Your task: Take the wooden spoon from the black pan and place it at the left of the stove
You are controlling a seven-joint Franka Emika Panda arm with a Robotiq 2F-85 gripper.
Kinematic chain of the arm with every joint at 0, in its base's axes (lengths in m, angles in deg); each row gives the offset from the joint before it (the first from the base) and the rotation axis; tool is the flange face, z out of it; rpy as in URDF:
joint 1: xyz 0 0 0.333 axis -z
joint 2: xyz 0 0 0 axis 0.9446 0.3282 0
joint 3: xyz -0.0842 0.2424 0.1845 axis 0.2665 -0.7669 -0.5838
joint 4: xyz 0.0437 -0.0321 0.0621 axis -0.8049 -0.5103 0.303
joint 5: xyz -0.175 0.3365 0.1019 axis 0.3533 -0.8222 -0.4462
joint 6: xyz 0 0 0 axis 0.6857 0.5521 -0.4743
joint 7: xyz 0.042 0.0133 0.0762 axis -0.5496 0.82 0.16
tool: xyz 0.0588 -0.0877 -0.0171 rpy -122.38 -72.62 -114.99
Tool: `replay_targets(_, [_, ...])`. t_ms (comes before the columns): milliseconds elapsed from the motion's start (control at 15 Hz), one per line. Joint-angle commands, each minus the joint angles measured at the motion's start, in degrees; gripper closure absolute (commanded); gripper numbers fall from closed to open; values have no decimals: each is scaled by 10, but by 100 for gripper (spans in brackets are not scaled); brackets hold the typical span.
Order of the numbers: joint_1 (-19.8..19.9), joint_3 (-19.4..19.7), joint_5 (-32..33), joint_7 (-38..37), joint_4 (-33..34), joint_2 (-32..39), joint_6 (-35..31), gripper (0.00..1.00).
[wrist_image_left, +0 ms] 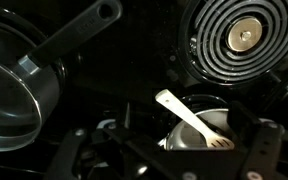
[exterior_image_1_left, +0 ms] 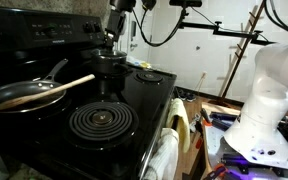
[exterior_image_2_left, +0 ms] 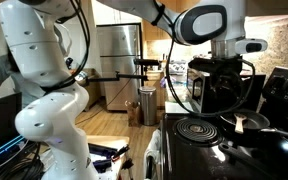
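The wooden spoon (exterior_image_1_left: 70, 85) lies across the rim of the black pan (exterior_image_1_left: 22, 96) at the stove's (exterior_image_1_left: 144, 100) left front, its handle pointing right. My gripper (exterior_image_1_left: 113, 45) hangs open and empty near a smaller dark pot (exterior_image_1_left: 109, 66) behind the pan, apart from the spoon. In the wrist view the open fingers (wrist_image_left: 174, 148) frame the pan (wrist_image_left: 189, 135), which holds a pale slotted utensil (wrist_image_left: 191, 119). The pot (wrist_image_left: 9, 90) shows at the left there, with no spoon in the visible part. The gripper also shows in an exterior view (exterior_image_2_left: 227, 80).
A coiled burner ring (exterior_image_1_left: 102, 121) lies at the stove's front, also in the wrist view (wrist_image_left: 240, 38). The black control panel (exterior_image_1_left: 44, 30) runs along the back. A cloth (exterior_image_1_left: 167, 155) hangs at the stove's front. The robot's white base (exterior_image_1_left: 264, 110) stands to the right.
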Motion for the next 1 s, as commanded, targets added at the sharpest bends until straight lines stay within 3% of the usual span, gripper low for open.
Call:
replay_targets(0, [-7,5,-29,52,3,6,-5,0])
replay_targets(200, [-14,11,-71,151,38,40,15,0])
replay_targets(467, [-7,6,-83,250,129,113,99,0])
replay_targets(733, [-1,-5,-21,237,250,196,214,0])
replay_targets(933, [-2,-14,2,235,324,247,247,0])
